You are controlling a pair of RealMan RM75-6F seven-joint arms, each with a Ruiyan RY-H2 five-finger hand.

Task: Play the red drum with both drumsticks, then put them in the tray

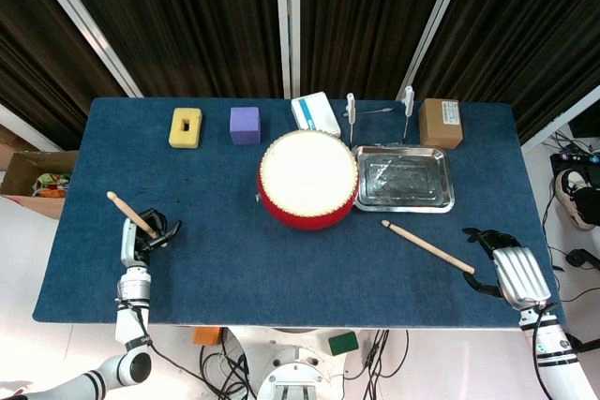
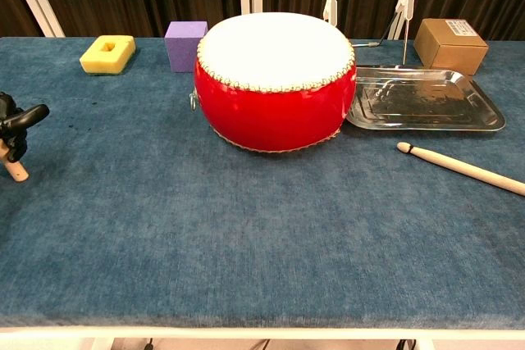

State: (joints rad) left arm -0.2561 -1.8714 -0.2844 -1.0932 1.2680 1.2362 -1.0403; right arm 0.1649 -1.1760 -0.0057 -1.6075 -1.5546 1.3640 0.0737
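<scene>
Gripping one drumstick (image 1: 130, 214) in its fingers (image 2: 26, 115), the left hand (image 1: 142, 237) sits at the desk's (image 1: 234, 259) near-left edge. The right hand (image 1: 511, 269) hangs empty, fingers apart, beside the second drumstick (image 1: 427, 246) lying flat. Further back sit the red drum (image 1: 308, 180) and tray (image 1: 403, 179).

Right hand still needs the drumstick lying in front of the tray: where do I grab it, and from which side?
Grip the drumstick near its butt end, likely from above. It lies flat on the table, tip toward the red drum, butt just beside the right hand; the shaft is clear all round.
</scene>
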